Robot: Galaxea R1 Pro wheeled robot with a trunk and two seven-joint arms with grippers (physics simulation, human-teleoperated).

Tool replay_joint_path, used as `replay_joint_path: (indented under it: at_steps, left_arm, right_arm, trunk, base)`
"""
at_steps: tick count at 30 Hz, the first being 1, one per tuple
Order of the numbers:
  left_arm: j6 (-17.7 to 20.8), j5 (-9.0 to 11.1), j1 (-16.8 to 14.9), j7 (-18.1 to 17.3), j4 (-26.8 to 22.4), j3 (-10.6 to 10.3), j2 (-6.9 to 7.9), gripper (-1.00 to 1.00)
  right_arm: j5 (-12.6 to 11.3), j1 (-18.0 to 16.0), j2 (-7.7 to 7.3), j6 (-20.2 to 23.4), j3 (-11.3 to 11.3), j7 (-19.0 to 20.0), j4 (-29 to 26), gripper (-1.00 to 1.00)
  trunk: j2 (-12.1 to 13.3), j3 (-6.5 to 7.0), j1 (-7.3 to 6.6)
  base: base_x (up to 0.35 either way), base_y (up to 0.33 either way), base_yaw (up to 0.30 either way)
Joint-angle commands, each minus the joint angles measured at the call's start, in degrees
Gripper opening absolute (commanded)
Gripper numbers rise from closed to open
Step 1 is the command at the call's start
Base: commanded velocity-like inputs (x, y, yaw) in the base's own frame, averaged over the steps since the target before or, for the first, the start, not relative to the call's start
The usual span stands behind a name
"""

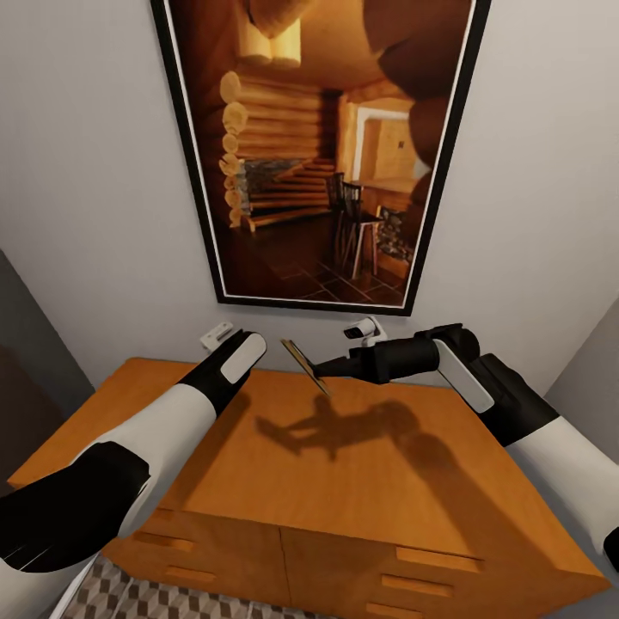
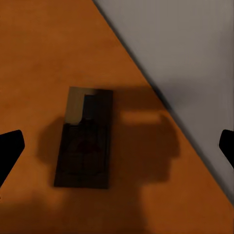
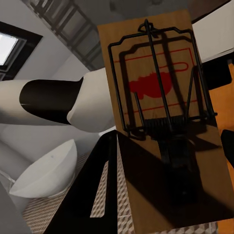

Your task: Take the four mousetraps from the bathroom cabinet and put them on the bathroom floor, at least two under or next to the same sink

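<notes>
The orange-brown cabinet stands against the wall. Above its top, near the back, my right gripper is shut on one mousetrap, held tilted on edge. The right wrist view shows that mousetrap close up, with its black wire and red print. My left gripper hovers open over a second mousetrap lying flat on the cabinet top near the wall, and its fingertips stand apart on both sides of it. In the head view the left wrist hides that trap. The sink is out of view.
A large framed picture hangs on the grey wall just behind the cabinet. Drawer fronts with bar handles face me. Cube-patterned floor tiles show at the cabinet's foot. The white bathtub appears past my left arm.
</notes>
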Motion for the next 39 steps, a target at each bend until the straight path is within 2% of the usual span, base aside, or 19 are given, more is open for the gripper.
replay_joint_path:
  at_steps: [1, 7, 12, 18, 26, 39]
  left_arm:
    - [-0.02, 0.0, 0.0, -0.03, 0.12, 0.0, 0.0, 1.0]
    - [-0.07, -0.04, 0.19, -0.04, 0.44, -0.32, 0.17, 1.0]
    - [-0.21, -0.13, 0.26, -0.05, 4.12, -4.15, 0.41, 1.0]
    - [-0.44, -0.17, 0.26, -0.29, 9.53, -7.02, 0.5, 1.0]
    - [-0.52, -0.03, 0.26, -1.99, 12.04, -7.76, 0.35, 1.0]
    - [-0.55, 0.49, 0.42, -7.83, 13.3, -7.73, -0.04, 1.0]
  right_arm:
    - [-0.08, 0.0, 0.0, 0.14, 0.0, -0.02, 0.03, -1.0]
    - [-0.08, 0.0, 0.0, 0.14, 0.0, -0.03, 0.08, -1.0]
    - [-0.08, 0.0, 0.0, 0.14, 0.0, -0.05, 0.08, -1.0]
    - [-0.08, 0.0, 0.02, 0.09, 0.0, -0.06, 0.09, -1.0]
    - [-0.08, 0.0, 0.08, 0.05, 0.0, -0.06, 0.07, -1.0]
    - [-0.08, 0.0, 0.09, 0.05, 0.0, -0.06, 0.09, -1.0]
  trunk:
    - [0.0, 0.0, 0.0]
    - [0.0, 0.01, 0.0]
    - [0.0, 0.01, 0.0]
    - [0.0, 0.01, 0.0]
    - [0.0, 0.01, 0.0]
    - [0.0, 0.01, 0.0]
  base:
    - [0.0, 0.0, -0.009]
    - [0.0, 0.0, -0.004]
    - [0.0, 0.0, 0.0]
    - [0.0, 0.0, 0.0]
    - [0.0, 0.0, 0.0]
    - [0.0, 0.0, 0.0]
